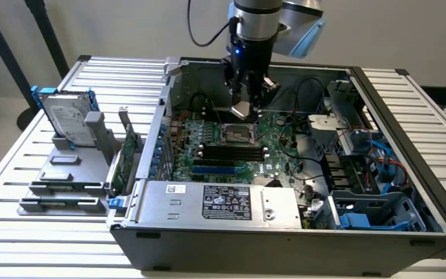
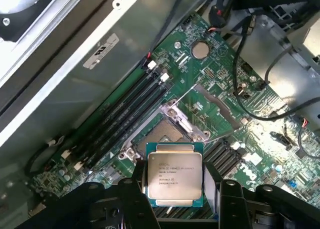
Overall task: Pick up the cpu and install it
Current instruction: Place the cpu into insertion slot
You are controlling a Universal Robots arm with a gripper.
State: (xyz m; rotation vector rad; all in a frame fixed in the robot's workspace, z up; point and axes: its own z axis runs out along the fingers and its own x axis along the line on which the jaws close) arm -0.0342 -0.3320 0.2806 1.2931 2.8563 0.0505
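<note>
Exterior view: an open computer case (image 1: 285, 241) lies on its side on a slatted metal worktop (image 1: 45, 244), its green motherboard (image 1: 273, 131) facing up. A robot arm reaches down into the case from above. Its black pincer (image 1: 243, 106) is clamped on the cpu (image 1: 241, 110), holding it in the air just above the open processor socket (image 1: 238, 135) near the middle of the board, not touching it. From here the cpu looks like a small flat square with a bright, silvery face, held at a tilt. Below the socket are rows of black memory slots (image 1: 227, 152), and nearer the camera a grey power supply box (image 1: 215, 200) with a label.

Wrist view, close up: the cpu (image 2: 174, 175) sits between two black fingers (image 2: 137, 189) of the pincer (image 2: 175, 191), one at each side edge. Its top is a silver-grey metal plate with stepped corners and several lines of small dark print, too fine to read. A thin green border shows around the plate. The socket (image 2: 170, 131) with its metal frame shows just beside the chip.

Outside the case, at the exterior view's left, a grey rack (image 1: 68, 180) holds a hard drive (image 1: 67, 119) in a blue frame and an upright green expansion card (image 1: 130, 148).
</note>
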